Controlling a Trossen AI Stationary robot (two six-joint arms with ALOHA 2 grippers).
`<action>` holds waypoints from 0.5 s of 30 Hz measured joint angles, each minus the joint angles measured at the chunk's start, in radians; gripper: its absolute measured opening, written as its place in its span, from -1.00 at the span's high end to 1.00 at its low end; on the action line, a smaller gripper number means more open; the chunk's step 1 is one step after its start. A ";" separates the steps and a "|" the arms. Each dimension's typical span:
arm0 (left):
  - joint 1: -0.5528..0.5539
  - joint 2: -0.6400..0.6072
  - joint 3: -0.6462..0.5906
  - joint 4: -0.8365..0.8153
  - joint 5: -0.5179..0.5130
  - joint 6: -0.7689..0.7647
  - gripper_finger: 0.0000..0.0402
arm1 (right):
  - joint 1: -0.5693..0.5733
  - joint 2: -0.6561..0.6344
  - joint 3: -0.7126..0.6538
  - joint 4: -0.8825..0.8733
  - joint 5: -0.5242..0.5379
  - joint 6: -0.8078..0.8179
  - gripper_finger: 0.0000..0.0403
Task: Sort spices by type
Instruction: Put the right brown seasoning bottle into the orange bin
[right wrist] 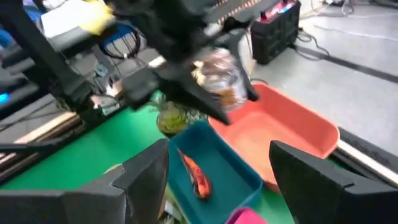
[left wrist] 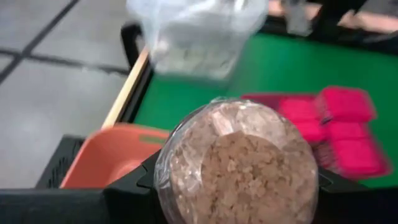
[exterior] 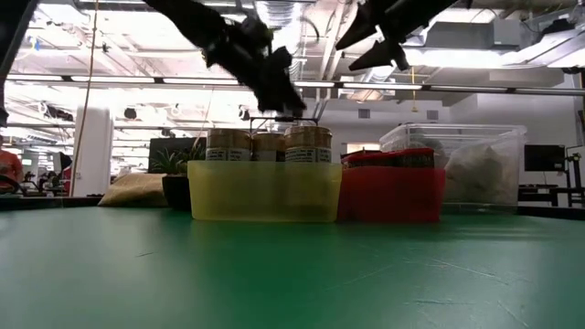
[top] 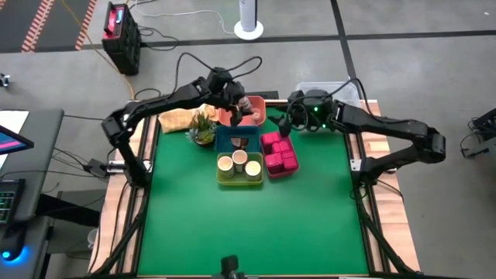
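Note:
A clear plastic bag of brownish granules, one of the spices, sits in my left gripper (top: 246, 108), which is shut on it above the orange tray (right wrist: 292, 127). Three jars (top: 239, 164) stand in the yellow tray (exterior: 265, 192). Magenta blocks (top: 279, 151) fill the red tray (exterior: 393, 194). The teal tray (right wrist: 217, 171) holds a small orange-red piece (right wrist: 196, 175). My right gripper (right wrist: 219, 152) hangs open over the table's far right part, beside the red tray, with nothing between its fingers. My left gripper pinches the bag by its round sides (left wrist: 163, 180) between its two fingers (left wrist: 134, 186), one on each side. The fingers come slanting down from the table's left. The bag (right wrist: 221, 78) is lifted clear above the orange tray and hangs tilted.
A small potted plant (top: 203, 130) and a tan bag (top: 178, 116) sit at the far left by the trays. A clear plastic bin (exterior: 457, 164) stands at the far right. The near half of the green table (top: 256, 232) lies open.

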 joint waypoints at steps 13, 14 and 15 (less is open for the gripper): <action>0.099 0.205 -0.032 0.119 -0.037 -0.009 0.05 | 0.182 -0.050 0.000 -0.196 0.123 0.194 -0.49; 0.106 0.213 -0.032 0.123 -0.039 -0.002 0.05 | 0.196 -0.052 0.000 -0.210 0.138 0.214 -0.49; 0.115 0.219 -0.032 0.122 -0.040 0.005 0.05 | 0.211 -0.056 0.000 -0.232 0.155 0.234 -0.49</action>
